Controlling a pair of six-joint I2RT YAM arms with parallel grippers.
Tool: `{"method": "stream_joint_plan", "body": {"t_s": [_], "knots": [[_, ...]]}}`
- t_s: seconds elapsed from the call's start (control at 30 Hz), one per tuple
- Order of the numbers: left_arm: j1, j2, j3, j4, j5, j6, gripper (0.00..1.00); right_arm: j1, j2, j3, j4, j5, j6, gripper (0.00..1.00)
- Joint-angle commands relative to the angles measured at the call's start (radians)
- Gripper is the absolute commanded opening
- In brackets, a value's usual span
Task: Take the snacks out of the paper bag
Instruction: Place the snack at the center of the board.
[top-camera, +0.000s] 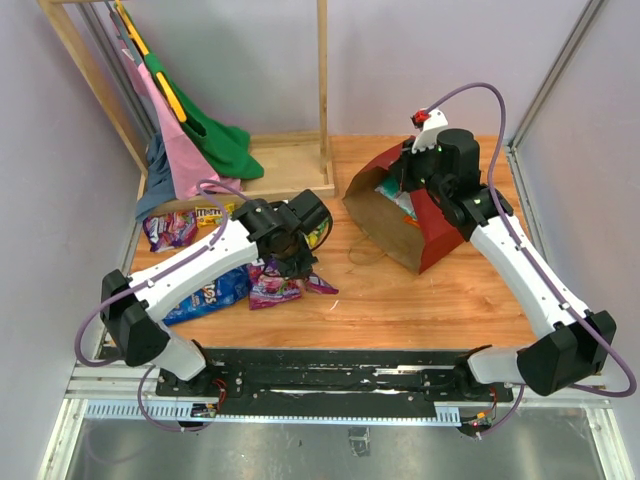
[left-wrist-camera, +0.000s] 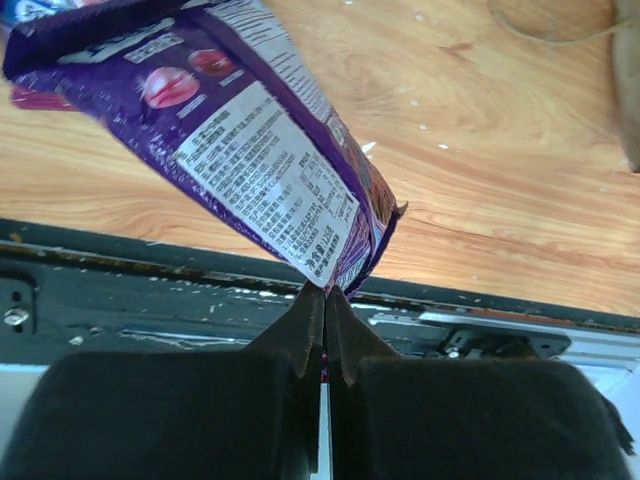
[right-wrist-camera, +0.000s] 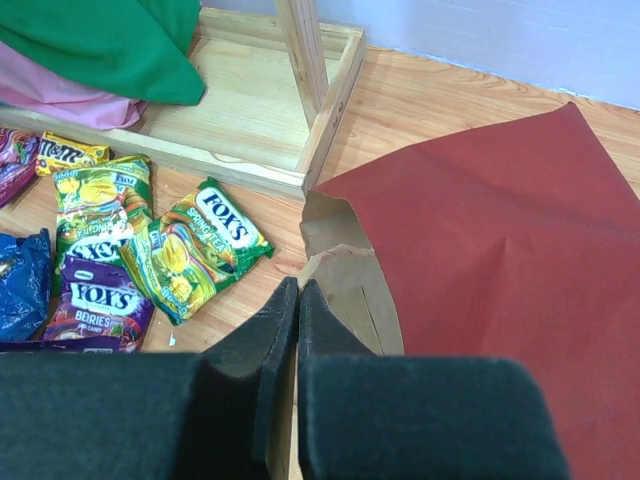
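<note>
A brown wooden table (top-camera: 420, 300) fills the middle of the top view, with pale purple walls (top-camera: 420, 60) behind it and at both sides. In the upper left stands a wooden rack (top-camera: 322, 90) on a flat wooden tray (top-camera: 285, 165), and a pink cloth (top-camera: 180, 150) and a green cloth (top-camera: 215, 135) hang from it. A black and silver metal rail (top-camera: 330, 380) runs along the bottom, and the light is soft and even.

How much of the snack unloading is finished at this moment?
Done: Fox's packets, an M&M's pack and the blue Doritos bag lie on the table. In hand: the left jaws pinch a purple packet by its edge. Left: at least one teal packet shows inside the paper bag.
</note>
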Motion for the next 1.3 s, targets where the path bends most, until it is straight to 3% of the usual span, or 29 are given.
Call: {"method": "stream_joint_plan", "body": {"t_s": [0.0,0.57,1.27], "knots": [[-0.01,-0.033,0.013,-0.131,-0.05,-0.032,0.01,-0.006,-0.012,-0.011,0.062,-0.036,0.028,0.01],[-0.058,-0.16,-0.157,-0.161,0.046,-0.132,0.0,0.008,-0.006,-0.026,0.087,-0.054,0.056,0.01],[-0.031,0.291,0.066,-0.029,0.006,0.097,0.0,0.008,0.014,-0.087,0.113,-0.035,0.027,0.01]]}}
